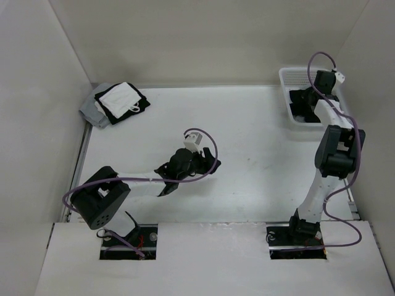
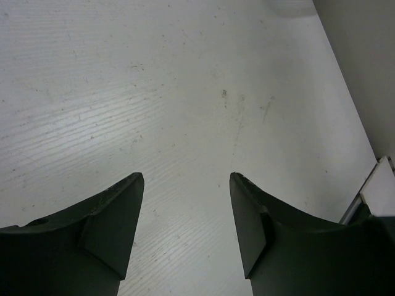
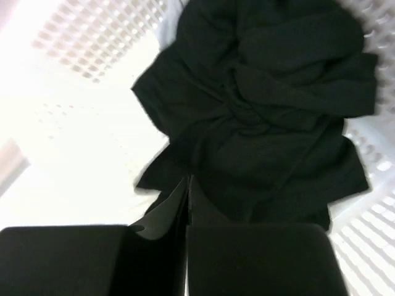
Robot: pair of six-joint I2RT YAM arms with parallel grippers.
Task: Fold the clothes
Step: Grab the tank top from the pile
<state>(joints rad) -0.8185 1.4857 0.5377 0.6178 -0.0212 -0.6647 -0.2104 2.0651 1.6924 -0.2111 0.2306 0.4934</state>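
Observation:
The clothes [image 3: 265, 111], one plain black garment, lie crumpled inside the white perforated basket [image 3: 92, 37] at the back right of the table [image 1: 259, 154]. My right gripper [image 3: 188, 180] reaches down into that basket; its jaws are pressed together at the garment's near edge, pinching the thin fabric. From above, the right gripper [image 1: 308, 96] sits over the dark cloth [image 1: 297, 106] in the basket [image 1: 285, 86]. My left gripper [image 2: 186, 179] hovers over bare tabletop near the middle, open, with nothing between its fingers [image 2: 117, 216]. It shows in the top view too, as the left gripper [image 1: 210, 165].
A pile of grey, white and black clothes [image 1: 114, 103] lies at the back left corner. White walls enclose the table on the left, back and right. A metal rail [image 2: 370, 197] runs along the table's left edge.

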